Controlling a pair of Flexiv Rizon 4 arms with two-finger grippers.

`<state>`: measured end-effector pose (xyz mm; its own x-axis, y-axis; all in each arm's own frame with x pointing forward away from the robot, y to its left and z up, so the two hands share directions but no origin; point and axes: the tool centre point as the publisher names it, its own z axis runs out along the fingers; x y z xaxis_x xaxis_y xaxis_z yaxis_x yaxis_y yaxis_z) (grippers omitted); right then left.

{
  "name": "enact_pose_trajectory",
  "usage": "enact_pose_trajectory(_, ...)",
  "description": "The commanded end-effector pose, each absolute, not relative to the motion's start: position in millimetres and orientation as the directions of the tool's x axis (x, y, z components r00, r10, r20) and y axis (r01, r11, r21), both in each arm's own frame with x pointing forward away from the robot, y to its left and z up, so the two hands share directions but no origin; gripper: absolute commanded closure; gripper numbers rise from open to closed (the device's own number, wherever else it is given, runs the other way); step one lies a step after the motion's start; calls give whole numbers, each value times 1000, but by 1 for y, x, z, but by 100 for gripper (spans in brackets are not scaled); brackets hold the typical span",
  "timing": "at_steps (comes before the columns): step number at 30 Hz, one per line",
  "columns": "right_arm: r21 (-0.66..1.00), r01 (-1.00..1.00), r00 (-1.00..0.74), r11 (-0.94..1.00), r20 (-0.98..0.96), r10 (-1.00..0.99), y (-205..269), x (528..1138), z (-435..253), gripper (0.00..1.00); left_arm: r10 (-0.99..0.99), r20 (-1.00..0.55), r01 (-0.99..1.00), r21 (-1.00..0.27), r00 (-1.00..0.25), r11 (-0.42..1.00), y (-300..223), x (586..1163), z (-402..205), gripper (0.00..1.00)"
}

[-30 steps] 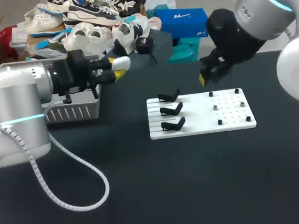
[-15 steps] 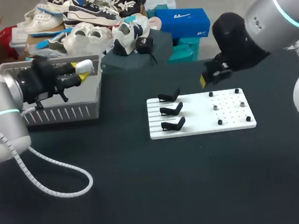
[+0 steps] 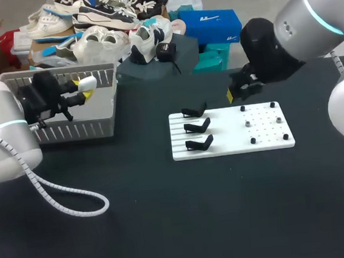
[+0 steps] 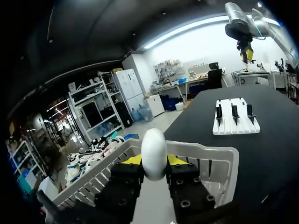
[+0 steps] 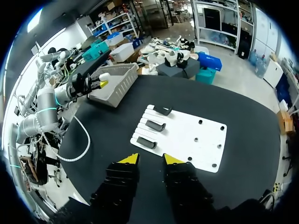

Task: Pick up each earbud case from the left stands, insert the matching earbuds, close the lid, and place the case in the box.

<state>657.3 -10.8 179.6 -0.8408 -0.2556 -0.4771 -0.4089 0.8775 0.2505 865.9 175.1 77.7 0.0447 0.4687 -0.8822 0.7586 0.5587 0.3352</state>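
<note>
One earbud case (image 4: 153, 148), gripped by left claw (image 4: 154, 160), hangs above the basket (image 4: 210, 151)

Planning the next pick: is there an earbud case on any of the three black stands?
No, the three black stands on the white board are all bare.

earbud case (image 3: 87, 83): one was held
stands (image 3: 197, 126): three were counted
box (image 3: 81, 130): one
white board (image 3: 222, 148): one
pegs (image 3: 242, 108): six were counted
</note>
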Motion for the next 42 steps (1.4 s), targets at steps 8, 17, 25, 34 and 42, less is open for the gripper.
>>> enact_pose_trajectory(8, 258, -412, -843, 874, -472, -258, -11, 656, 175, 71, 472, -882, 709, 329, -6, 624, 176, 862, 75, 0)
enact_pose_trajectory(17, 256, -414, -831, 873, -499, -248, -17, 653, 176, 70, 449, -891, 708, 357, 63, 609, 158, 842, 100, 0)
enact_pose_trajectory(25, 254, -415, -807, 874, -546, -224, -32, 641, 176, 67, 437, -894, 744, 361, 104, 562, 133, 821, 111, 0)
enact_pose_trajectory(34, 242, -427, -755, 871, -626, -196, -68, 618, 175, 67, 406, -906, 797, 331, 119, 505, 104, 794, 119, 0)
enact_pose_trajectory(42, 255, -391, -749, 884, -647, -144, -94, 608, 166, 59, 405, -905, 835, 319, 129, 449, 77, 763, 129, 0)
